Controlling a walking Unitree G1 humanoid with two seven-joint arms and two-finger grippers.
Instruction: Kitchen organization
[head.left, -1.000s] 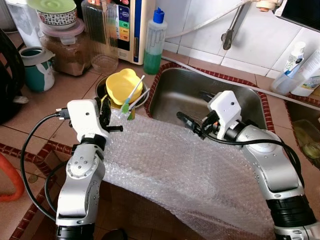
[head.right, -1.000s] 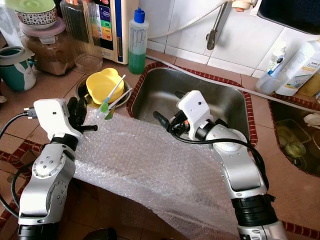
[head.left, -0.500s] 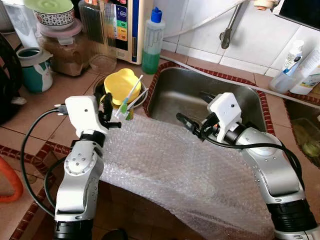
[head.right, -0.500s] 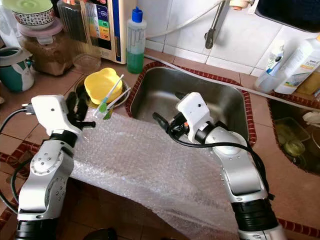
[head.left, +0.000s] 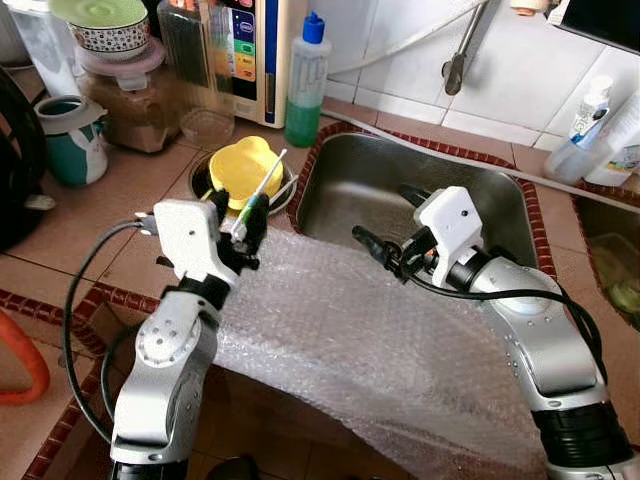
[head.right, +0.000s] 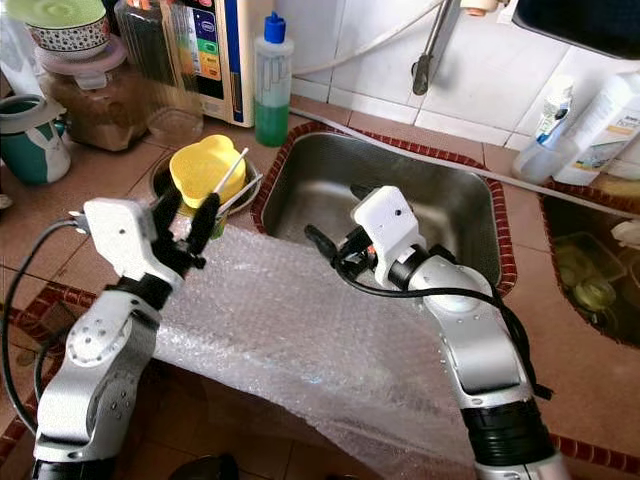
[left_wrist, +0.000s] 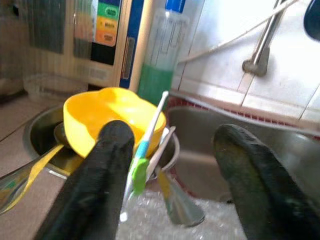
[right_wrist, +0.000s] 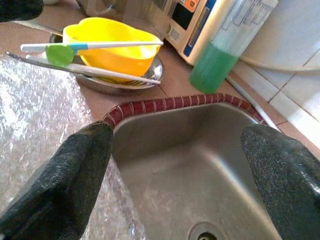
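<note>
A yellow bowl (head.left: 240, 165) sits upright in a round steel dish (head.left: 200, 172) left of the sink (head.left: 370, 185). A white utensil with a green and blue end (head.left: 262, 185) leans across the bowl, beside other cutlery. My left gripper (head.left: 238, 222) is open at the dish's near edge. In the left wrist view the utensil (left_wrist: 150, 135) lies against one finger (left_wrist: 107, 175). My right gripper (head.left: 385, 215) is open over the sink's near left rim, with nothing between its fingers. A bubble wrap sheet (head.left: 380, 340) covers the counter under both arms.
A green soap bottle (head.left: 305, 85) and a white appliance (head.left: 250, 50) stand behind the dish. A teal mug (head.left: 70, 140), a brown-filled jar (head.left: 130, 100) and a clear container crowd the back left. The faucet (head.left: 460, 60) hangs over the sink; bottles (head.left: 585, 130) stand far right.
My left gripper has swung right and forward, up to the dish and the leaning utensil. The right arm has hardly moved.
</note>
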